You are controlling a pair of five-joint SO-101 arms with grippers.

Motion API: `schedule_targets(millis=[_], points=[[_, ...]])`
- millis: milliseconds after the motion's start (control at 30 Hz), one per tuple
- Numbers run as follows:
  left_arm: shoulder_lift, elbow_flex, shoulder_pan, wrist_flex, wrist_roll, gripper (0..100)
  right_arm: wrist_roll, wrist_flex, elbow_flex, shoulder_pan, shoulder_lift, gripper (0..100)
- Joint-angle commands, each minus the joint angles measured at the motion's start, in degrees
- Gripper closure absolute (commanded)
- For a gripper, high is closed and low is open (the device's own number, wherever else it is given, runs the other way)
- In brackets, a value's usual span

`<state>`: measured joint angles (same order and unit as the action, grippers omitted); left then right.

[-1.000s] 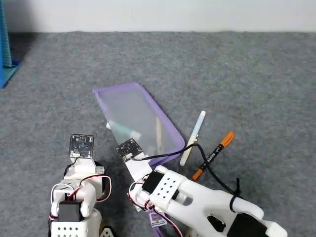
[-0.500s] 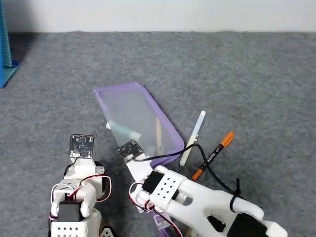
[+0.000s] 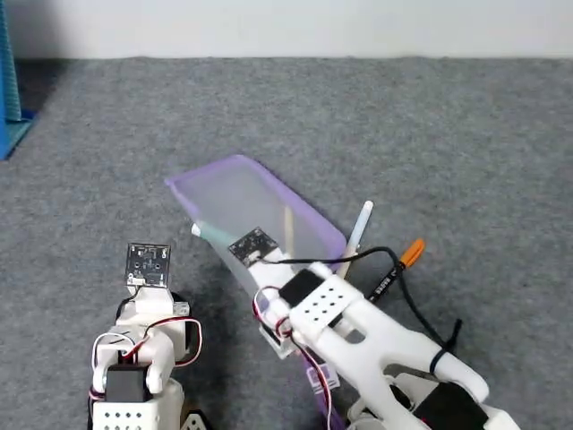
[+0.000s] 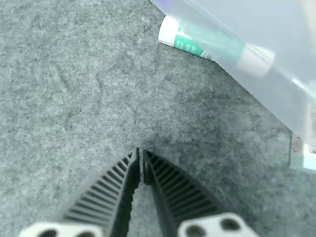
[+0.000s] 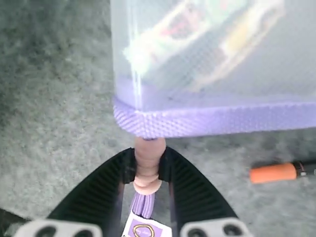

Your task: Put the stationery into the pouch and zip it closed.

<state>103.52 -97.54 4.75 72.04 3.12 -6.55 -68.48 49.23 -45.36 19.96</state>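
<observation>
Grey carpet, zipper pull between right fingers

Place: a robot test bench in a lab or workroom.
Surface: grey felt mat.
Top edge: plain white wall.
Bottom: bare circuit board, loose wires.

The high view looks steeply down from above the near edge of the grey surface towards the far wall. Each wrist view faces along its own jaws, close above the surface. All three share the purple pouch; the right wrist and high views also share the orange pen.
</observation>
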Motion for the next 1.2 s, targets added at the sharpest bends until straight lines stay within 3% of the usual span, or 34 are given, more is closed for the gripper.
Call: schedule_targets(millis=[0, 433, 1167], points=[[0.79, 1.1, -0.26, 0.18, -0.09, 99, 1.05, -4.18, -5.71, 1.01, 1.36, 99.1], [0.79, 1.1, -0.53, 0.18, -0.09, 99, 1.23, -10.15, -6.33, 1.01, 22.81, 99.1], [0.79, 5.23, -0.09, -0.18, -0.44, 99, 0.79, -9.8, -4.75, 1.27, 24.48, 99.1]])
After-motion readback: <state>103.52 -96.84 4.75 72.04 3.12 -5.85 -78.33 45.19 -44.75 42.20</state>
